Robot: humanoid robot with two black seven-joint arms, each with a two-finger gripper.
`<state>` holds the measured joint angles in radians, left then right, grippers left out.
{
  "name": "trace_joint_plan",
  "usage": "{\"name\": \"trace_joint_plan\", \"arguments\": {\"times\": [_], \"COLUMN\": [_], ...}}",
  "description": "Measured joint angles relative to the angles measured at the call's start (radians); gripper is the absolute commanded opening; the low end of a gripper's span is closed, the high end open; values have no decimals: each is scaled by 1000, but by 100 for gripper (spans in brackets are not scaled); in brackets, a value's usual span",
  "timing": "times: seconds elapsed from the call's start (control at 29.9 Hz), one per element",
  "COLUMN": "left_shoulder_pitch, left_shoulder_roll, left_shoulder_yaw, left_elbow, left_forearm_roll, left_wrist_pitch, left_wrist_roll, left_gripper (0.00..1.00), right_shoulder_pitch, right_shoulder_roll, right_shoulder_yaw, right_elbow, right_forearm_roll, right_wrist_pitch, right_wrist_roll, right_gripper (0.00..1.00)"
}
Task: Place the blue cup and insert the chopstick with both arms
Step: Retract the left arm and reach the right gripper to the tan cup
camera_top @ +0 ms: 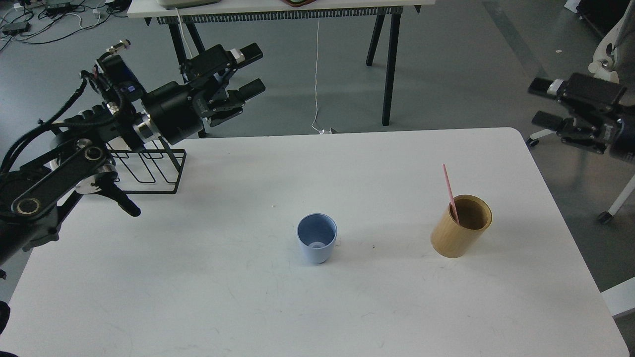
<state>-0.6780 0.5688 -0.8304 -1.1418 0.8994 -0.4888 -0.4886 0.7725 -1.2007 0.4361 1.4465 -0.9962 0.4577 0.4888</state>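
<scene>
The blue cup (317, 239) stands upright and empty on the white table (248, 297), near its middle. One pink chopstick (450, 192) leans in the tan wooden cylinder (461, 226) to the cup's right. My left gripper (252, 69) is open and empty, raised high above the table's back left, far from the cup. My right gripper (541, 103) is open and empty, coming in at the right edge, above and beyond the table's right side.
A black wire rack (149, 166) stands at the table's back left, partly hidden by my left arm. A black-legged table (278, 10) stands behind. An office chair (607, 59) stands at the far right.
</scene>
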Motion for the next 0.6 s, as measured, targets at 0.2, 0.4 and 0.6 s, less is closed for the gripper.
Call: {"name": "trace_joint_plan", "arguments": {"times": [0.2, 0.4, 0.6], "left_shoulder_pitch": [107, 148, 161], "left_shoulder_roll": [9, 11, 6], "left_shoulder_yaw": [-183, -207, -208], "left_elbow": [-1, -1, 4], "left_forearm_roll": [-29, -30, -30], "left_wrist_pitch": [0, 0, 0], "left_wrist_roll": [0, 0, 0], "left_gripper": [99, 99, 99], "right_shoulder_pitch": [-9, -11, -11], "right_shoulder_roll": [10, 87, 180], "right_shoulder_yaw": [-151, -225, -263], "right_elbow": [91, 72, -46], "right_forearm_roll": [-266, -317, -336], "right_wrist_pitch": [-349, -571, -624], "right_wrist_roll": [0, 0, 0], "right_gripper": [95, 94, 92]}}
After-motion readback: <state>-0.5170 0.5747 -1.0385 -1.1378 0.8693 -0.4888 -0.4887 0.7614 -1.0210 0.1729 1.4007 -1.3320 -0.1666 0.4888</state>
